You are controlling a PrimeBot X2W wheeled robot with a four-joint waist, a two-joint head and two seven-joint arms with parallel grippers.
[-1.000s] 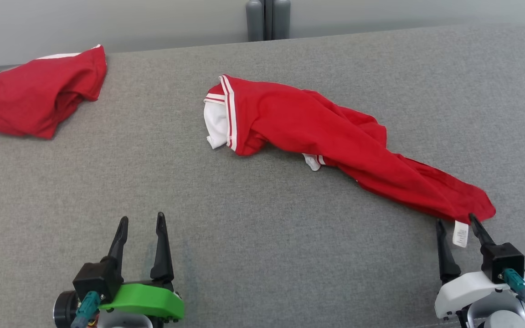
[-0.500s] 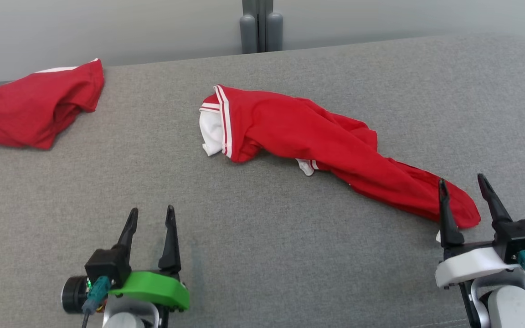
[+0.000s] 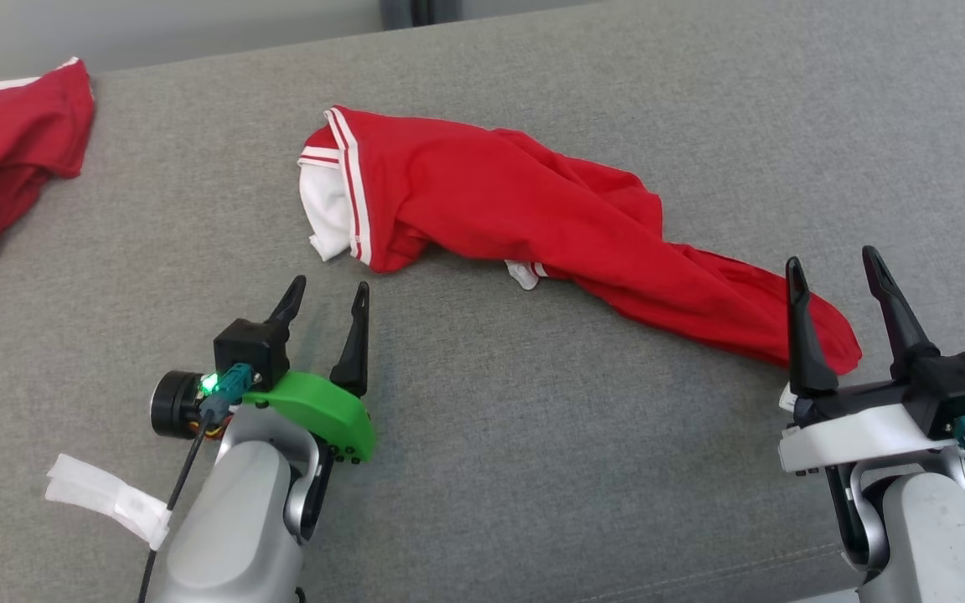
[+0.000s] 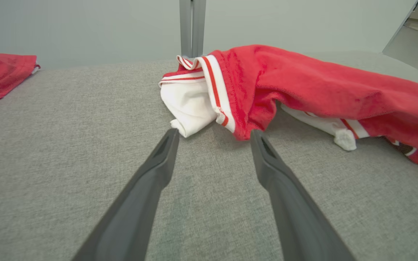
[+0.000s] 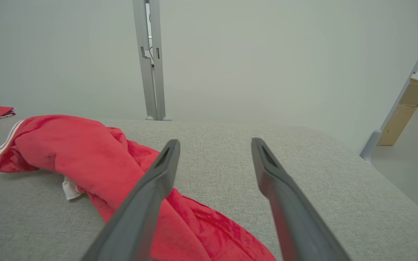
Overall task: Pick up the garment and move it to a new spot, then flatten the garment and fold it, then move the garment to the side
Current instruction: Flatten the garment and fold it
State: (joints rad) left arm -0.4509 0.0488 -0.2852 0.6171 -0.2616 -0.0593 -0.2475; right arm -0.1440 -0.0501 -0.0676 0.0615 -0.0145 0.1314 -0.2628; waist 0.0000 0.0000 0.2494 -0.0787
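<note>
Well, the red shirt looks light and limp (it will likely sag and bunch), so I'd pinch its hems. It sprawls from the middle of the grey worktop toward the right edge. My right gripper gapes empty over its tail; my left gripper, also open, sits just short of the white-trimmed end.

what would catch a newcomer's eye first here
The long crumpled red garment with white striped trim sprawls across the middle of the grey fabric surface. The open left gripper points at its white end, and the open right gripper is at its tail. A second red cloth bundle lies far left.
</note>
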